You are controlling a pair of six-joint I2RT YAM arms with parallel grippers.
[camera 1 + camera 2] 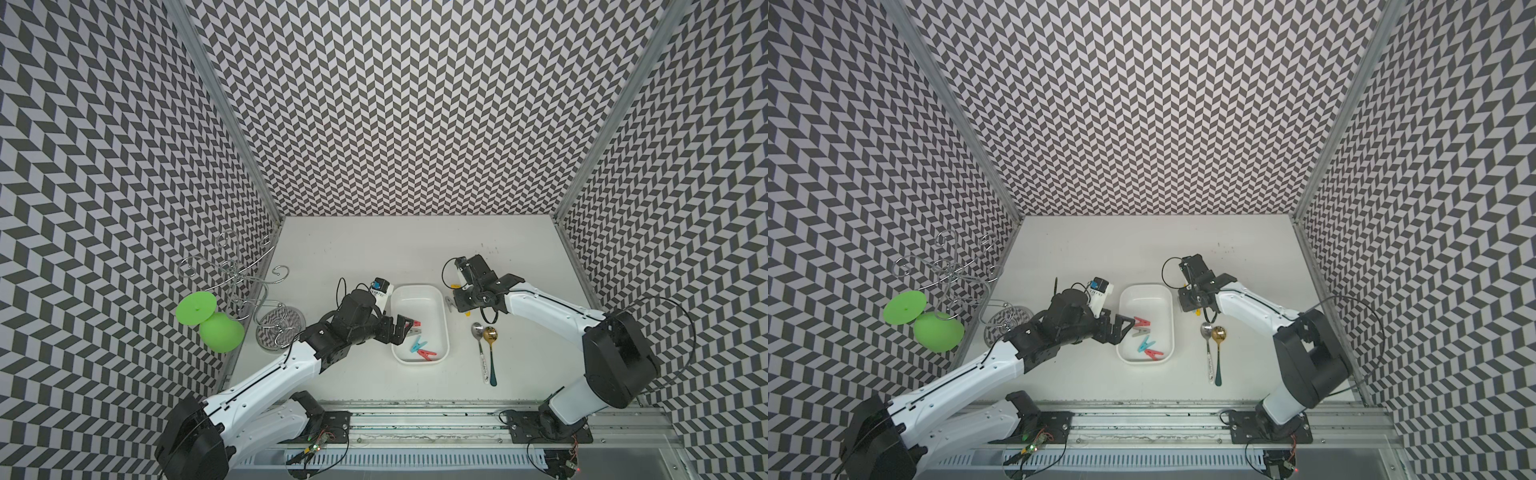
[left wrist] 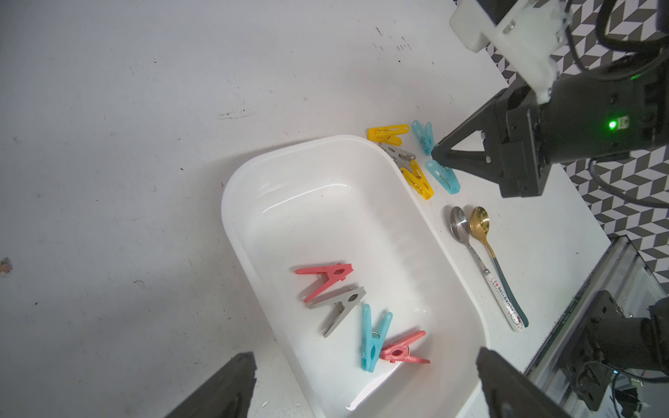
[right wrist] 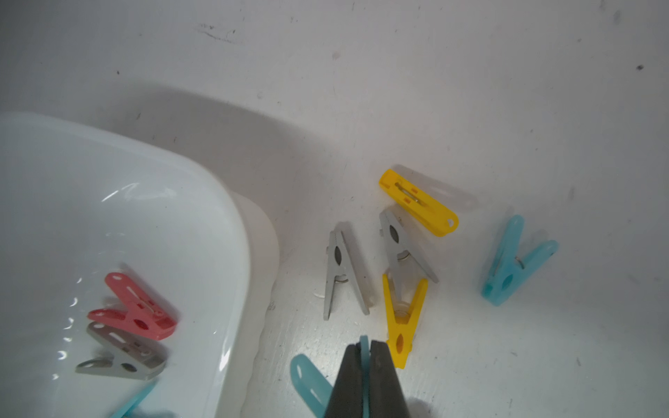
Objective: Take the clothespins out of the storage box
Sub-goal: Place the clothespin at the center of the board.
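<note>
The white storage box [image 1: 415, 286] [image 2: 231, 217] lies mid-table. Several clothespins lie in its near half: a red one [image 2: 325, 278], a grey one [image 2: 338, 305], a light blue one [image 2: 373, 336] and another red one [image 2: 402, 349]. My left gripper [image 1: 405, 330] [image 2: 365, 356] hangs open over the box's left rim, with nothing between its fingers. Right of the box, more clothespins lie on the table: yellow [image 3: 420, 202] [image 3: 402, 318], grey [image 3: 342, 271] [image 3: 402, 249] and light blue [image 3: 514, 264]. My right gripper [image 3: 365, 347] [image 2: 436, 155] is shut on another light blue clothespin [image 3: 307, 380], low over the table beside them.
A silver spoon [image 1: 478, 332] and a gold spoon [image 1: 489, 334] lie right of the box, handles toward the front. At the left wall stand a wire stand [image 1: 245, 274] on a patterned disc base [image 1: 280, 328] and two green objects [image 1: 208, 318]. Patterned walls enclose three sides.
</note>
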